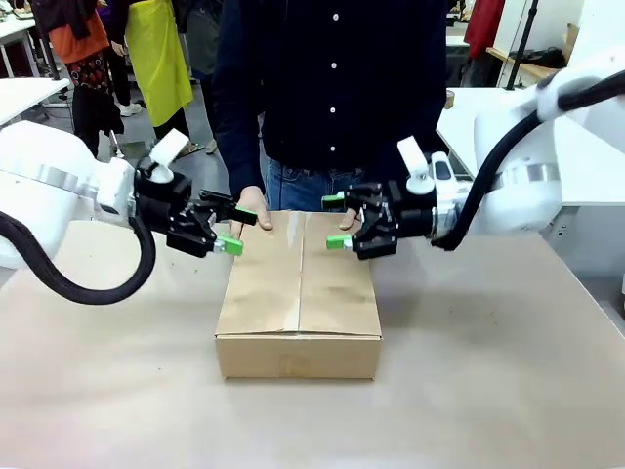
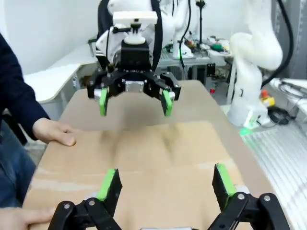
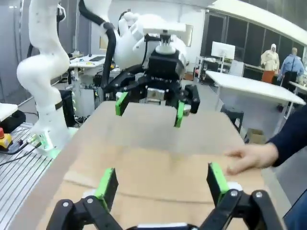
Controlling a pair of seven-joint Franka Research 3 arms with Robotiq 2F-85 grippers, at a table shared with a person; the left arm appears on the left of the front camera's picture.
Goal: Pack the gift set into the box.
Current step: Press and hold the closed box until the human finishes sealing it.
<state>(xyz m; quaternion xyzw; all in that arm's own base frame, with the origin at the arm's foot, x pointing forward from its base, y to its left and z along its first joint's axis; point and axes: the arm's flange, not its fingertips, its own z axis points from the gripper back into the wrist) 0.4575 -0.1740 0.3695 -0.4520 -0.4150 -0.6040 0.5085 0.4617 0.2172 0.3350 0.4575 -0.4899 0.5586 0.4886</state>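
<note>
Flanking closed box (image 1: 298, 293) on tabletop (image 1: 488, 410), L jaws & R jaws hung apart, empty. Person's hand (image 1: 252, 203) rested on far edge. Cardboard stiff, prob light; best hold: flap edges at seam.

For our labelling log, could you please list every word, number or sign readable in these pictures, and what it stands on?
No text can be read.
The box shows plain brown card on its top and front, with no print.
The screen far off in the right wrist view is too small to read.
</note>
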